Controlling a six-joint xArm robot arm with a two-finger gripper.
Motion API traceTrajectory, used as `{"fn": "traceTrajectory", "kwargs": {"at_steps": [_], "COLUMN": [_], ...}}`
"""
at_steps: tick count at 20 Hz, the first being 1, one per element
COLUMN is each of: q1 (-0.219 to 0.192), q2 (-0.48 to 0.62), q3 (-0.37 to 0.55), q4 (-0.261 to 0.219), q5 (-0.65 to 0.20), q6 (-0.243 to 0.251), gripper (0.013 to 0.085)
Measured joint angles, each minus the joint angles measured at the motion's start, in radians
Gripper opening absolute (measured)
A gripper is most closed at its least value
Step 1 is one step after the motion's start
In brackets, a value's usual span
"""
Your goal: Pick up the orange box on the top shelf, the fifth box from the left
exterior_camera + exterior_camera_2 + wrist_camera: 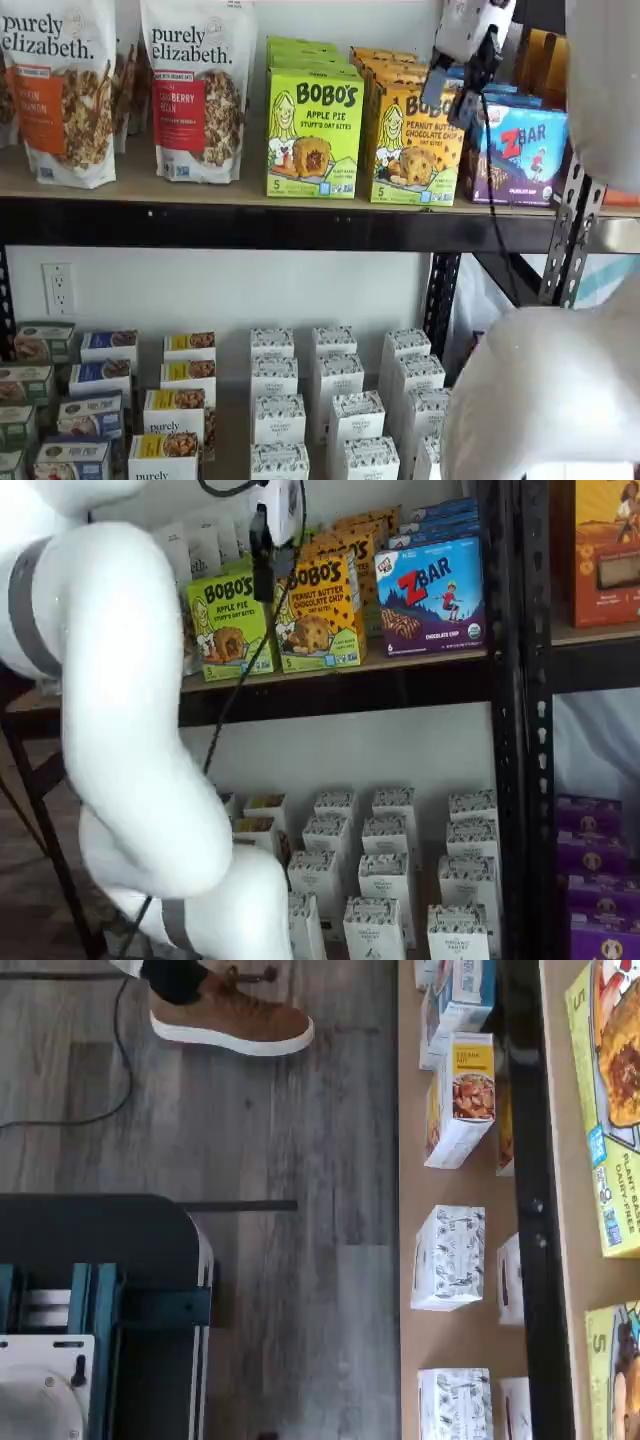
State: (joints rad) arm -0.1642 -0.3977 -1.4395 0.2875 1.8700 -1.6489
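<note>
Saw the orange box (417, 145) standing upright on the top shelf (200, 225) in both shelf views, front face out, close to the shelf's front edge. Read "Peanut Butter Chocolate Chip" on it. Saw more orange boxes lined up right behind it. Found it just beside the lime-green Bobo's Apple Pie box (313, 135) on one side and the purple-blue ZBar box (515, 155) on the other. Spotted two purely elizabeth granola bags (195, 90) farther along the same shelf.

Saw the gripper (263, 588) up high in front of the shelf, white body on top, black fingers pointing down. In a shelf view, found the gripper (472, 85) across the orange box's top corner, on the ZBar side. Could not tell whether touching the box or just in front of it. Could not tell the fingers' state either, spread apart or pinched together: seen side-on, one dark shape only. Saw a black cable (492, 200) hanging down beside the gripper, and the big white arm (120, 730) filling much of the picture.

Below the top shelf, saw rows of small white cartons (335, 400), and small purple boxes (600, 860) in the next rack.

In the wrist view, saw a grey wood floor (270, 1160), a brown shoe (235, 1022) with a white sole, and a dark mount (100, 1300) with teal brackets and a white round plate (40, 1400).
</note>
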Motion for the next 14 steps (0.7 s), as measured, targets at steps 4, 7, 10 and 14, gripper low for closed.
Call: {"fn": "traceTrajectory", "kwargs": {"at_steps": [4,7,10,14], "q1": [0.007,0.002,-0.011,-0.029], "q2": [0.004,-0.001,-0.021,-0.033], "q3": [-0.011,-0.009,0.012,0.021], "q4": [-0.021,-0.016,0.017,0.076], "q5": [0.016,0.013,-0.022,-0.070], "q6": [0.002,0.000,-0.003,-0.001], "gripper": [0.0850,0.0850,0.0850,0.0850]}}
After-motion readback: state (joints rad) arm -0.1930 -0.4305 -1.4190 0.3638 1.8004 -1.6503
